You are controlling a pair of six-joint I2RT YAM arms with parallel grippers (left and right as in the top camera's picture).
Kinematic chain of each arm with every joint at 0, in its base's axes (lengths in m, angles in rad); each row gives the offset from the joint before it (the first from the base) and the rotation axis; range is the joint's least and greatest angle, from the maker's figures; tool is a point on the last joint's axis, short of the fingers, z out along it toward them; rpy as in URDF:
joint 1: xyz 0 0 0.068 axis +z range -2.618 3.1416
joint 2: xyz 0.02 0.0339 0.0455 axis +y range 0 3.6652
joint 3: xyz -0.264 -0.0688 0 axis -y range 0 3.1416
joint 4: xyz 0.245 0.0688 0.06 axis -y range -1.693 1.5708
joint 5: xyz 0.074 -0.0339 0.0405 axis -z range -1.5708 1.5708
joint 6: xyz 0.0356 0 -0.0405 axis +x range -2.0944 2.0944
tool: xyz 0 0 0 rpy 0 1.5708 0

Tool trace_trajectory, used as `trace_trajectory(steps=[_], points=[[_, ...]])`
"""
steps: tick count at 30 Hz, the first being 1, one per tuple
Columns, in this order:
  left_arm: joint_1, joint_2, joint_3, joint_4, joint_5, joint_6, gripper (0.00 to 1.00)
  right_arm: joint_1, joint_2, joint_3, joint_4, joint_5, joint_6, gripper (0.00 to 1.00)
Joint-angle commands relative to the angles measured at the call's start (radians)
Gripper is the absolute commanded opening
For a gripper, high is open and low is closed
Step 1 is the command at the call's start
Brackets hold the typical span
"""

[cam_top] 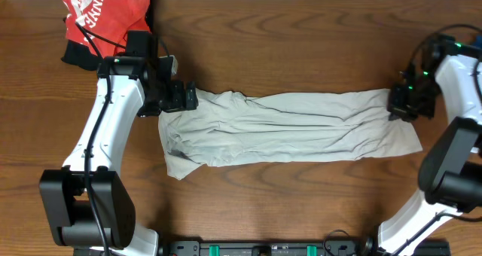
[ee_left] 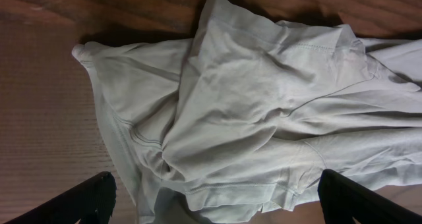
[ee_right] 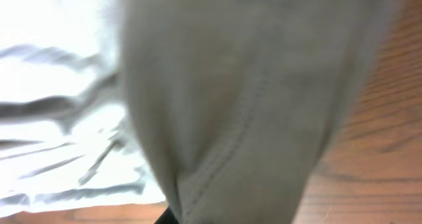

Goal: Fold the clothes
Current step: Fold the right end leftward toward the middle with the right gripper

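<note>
Overhead, we see the shirt (cam_top: 290, 128) lying as a long, wrinkled band across the middle of the surface (cam_top: 301, 45), stretched between the two arms. The right fingers (cam_top: 401, 105) are closed tight on the shirt's upper right corner. The right wrist view is filled with pale fabric hanging close to the lens, a seam running down it. The left fingers (cam_top: 188, 98) are spread as wide as they go and hold nothing. They sit at the bunched upper left end, and the left wrist view shows a dark tip at each bottom corner with heaped cloth between them.

We judge the right hold to be the weak spot: it looks like a pinch on thin fabric near an edge, so a firm pull could slip it free. At the left end the layers are piled and twisted, so closing there may catch only one layer or too many, and the fold would come out lopsided with the creases pressed in. A red garment (cam_top: 102, 15) lies close behind the left arm, and a wide swing could drag it along.

We see no box, basket or bin in any view.
</note>
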Motion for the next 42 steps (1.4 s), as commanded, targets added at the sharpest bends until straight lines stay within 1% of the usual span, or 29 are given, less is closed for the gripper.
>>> trace_trajectory(steps=[1,12,19,20,21,23,24,25,26,27,31,34,38,42], points=[[0.001,-0.009,-0.005,-0.005,-0.002,-0.009,0.98,0.095,-0.024,0.019,-0.003,0.044,0.041,0.01],[0.001,-0.009,-0.006,-0.006,-0.002,-0.009,0.98,0.399,-0.024,0.018,0.013,0.063,0.126,0.01],[0.001,-0.009,-0.006,-0.006,-0.002,-0.009,0.98,0.554,-0.024,0.014,0.036,0.059,0.127,0.01],[0.001,-0.009,-0.006,-0.006,-0.002,-0.009,0.98,0.571,-0.023,0.012,0.04,0.059,0.127,0.03],[0.001,-0.009,-0.006,-0.006,-0.002,-0.009,0.98,0.587,-0.023,0.01,0.042,0.059,0.127,0.09],[0.001,-0.009,-0.006,-0.006,-0.002,-0.009,0.98,0.619,-0.021,0.008,0.043,0.059,0.127,0.31],[0.001,-0.009,-0.006,-0.006,-0.002,-0.009,0.98,0.632,-0.021,0.007,0.043,0.059,0.126,0.33],[0.001,-0.009,-0.006,-0.006,-0.002,-0.009,0.98,0.645,-0.021,0.006,0.043,0.059,0.126,0.39],[0.001,-0.009,-0.006,-0.006,-0.002,-0.009,0.98,0.655,-0.021,0.006,0.043,0.059,0.126,0.49],[0.001,-0.009,-0.006,-0.006,-0.002,-0.009,0.98,0.664,-0.021,0.006,0.043,0.059,0.126,0.62],[0.001,-0.009,-0.006,-0.006,-0.002,-0.009,0.98,0.681,-0.021,0.006,0.044,0.06,0.128,0.63],[0.001,-0.009,-0.006,-0.006,-0.002,-0.009,0.98,0.671,-0.022,0.006,0.045,0.098,0.169,0.61],[0.001,-0.009,-0.006,-0.006,-0.002,-0.009,0.98,0.624,-0.028,0.006,0.037,0.177,0.198,0.63],[0.001,-0.009,-0.006,-0.006,-0.002,-0.009,0.98,0.554,-0.028,0.006,0.035,0.175,0.198,0.65]])
